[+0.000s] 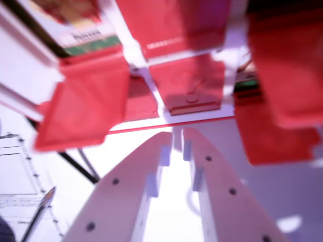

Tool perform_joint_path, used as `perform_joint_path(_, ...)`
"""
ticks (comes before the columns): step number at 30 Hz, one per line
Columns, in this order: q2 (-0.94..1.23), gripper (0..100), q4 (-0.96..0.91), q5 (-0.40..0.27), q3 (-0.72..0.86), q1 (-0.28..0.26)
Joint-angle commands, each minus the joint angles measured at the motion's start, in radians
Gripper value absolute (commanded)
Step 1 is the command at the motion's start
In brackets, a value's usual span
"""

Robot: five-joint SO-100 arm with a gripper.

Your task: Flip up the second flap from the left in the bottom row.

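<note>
The wrist view is blurred and close to a white board (151,88) with red flaps. One red flap (189,83) lies flat straight ahead of my gripper (177,137), with a small knob near its lower edge. Another red flap (83,103) at the wrist view's left stands tilted out toward the camera. Two more red flaps (285,65) fill the right side. My white fingers (151,161) point up at the board's lower edge with only a narrow gap between the tips, and nothing is held. I cannot tell whether the tips touch the board.
A picture card with printed text (83,30) shows in an uncovered cell at the upper left. White paper with lines (15,166) and a dark rod (75,166) lie at the lower left. The pale surface (282,191) spreads below the board.
</note>
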Motion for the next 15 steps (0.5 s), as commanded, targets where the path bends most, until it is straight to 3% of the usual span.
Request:
perform_joint_path(1, 0.232, 2, 0.002, 0.005, 0.014, -0.012)
perform_joint_path(15, 0.503, 2, -0.006, -0.049, 0.264, 0.020)
